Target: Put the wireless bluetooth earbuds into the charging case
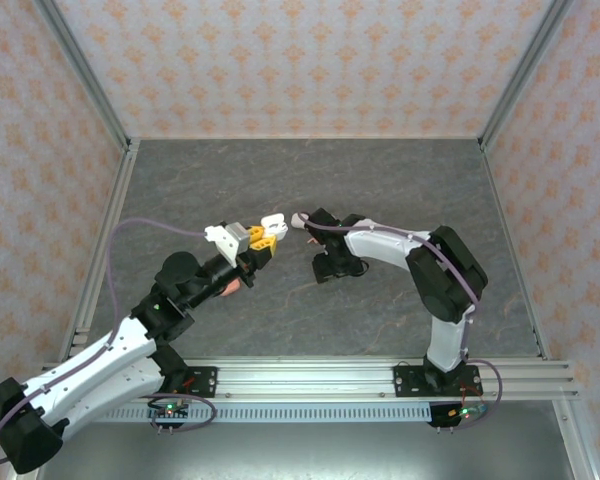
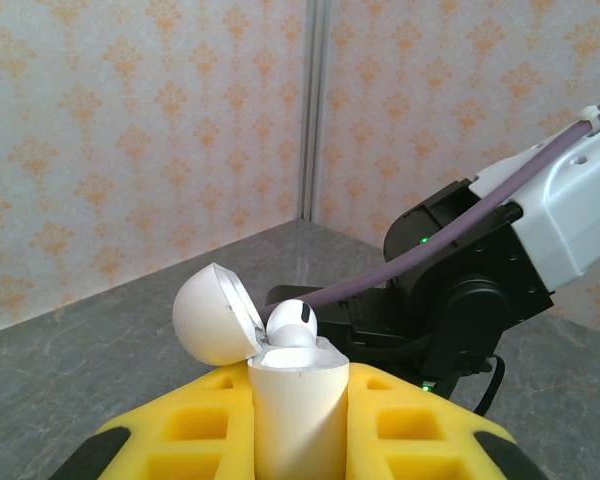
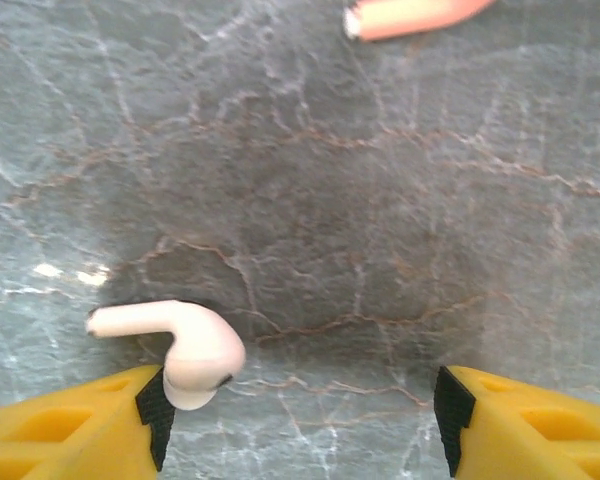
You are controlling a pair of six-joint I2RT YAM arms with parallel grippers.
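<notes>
The left fingers (image 2: 420, 430) are clamped on the white charging case (image 2: 298, 420), holding it upright with its lid (image 2: 212, 320) flipped back. One white earbud (image 2: 292, 323) sits in it, head standing proud of the rim; whether it is fully home I can't tell. Close by, the right fingers (image 3: 70, 425) stand apart over the worktop (image 3: 400, 250). A second white earbud (image 3: 195, 350) is against the dark pad of one of them, not pinched, and I cannot tell whether it lies on the surface or clings to the pad. A salmon-pink piece (image 3: 410, 15) lies well apart. It looks like the second earbud's turn: the right fingers must close on it squarely, then bring it stem-down to the free socket.
</notes>
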